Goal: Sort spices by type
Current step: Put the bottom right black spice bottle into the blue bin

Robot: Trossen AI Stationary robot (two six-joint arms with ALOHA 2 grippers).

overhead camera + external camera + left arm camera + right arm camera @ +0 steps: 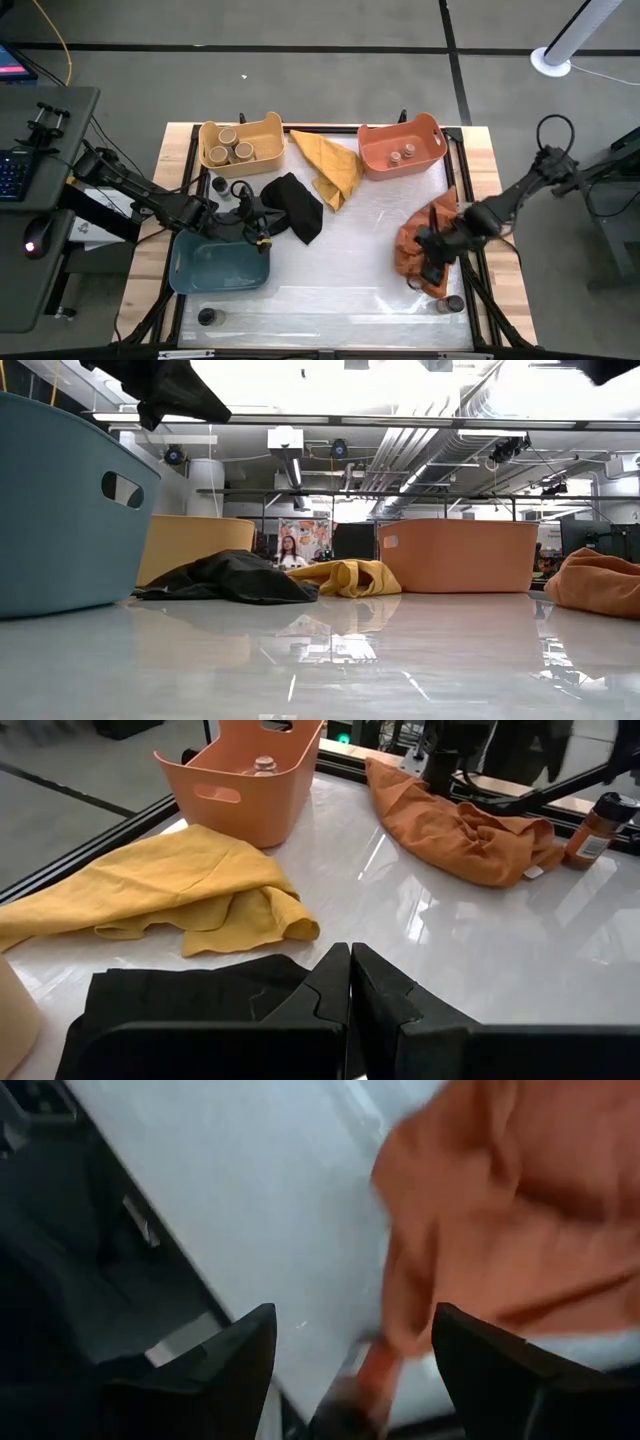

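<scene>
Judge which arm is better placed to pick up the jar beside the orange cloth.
Right. The right gripper hangs open over the orange cloth, close to that jar; the left gripper is shut, across the table by the black cloth.

Robotics lab, exposed ceiling ducts [440, 435], framed work table [505, 215], keyboard desk [20, 170]

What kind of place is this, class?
Probably a robotics lab or workshop: exposed ceiling pipes, a computer desk beside the white work table, and taped lines on the floor.
</scene>
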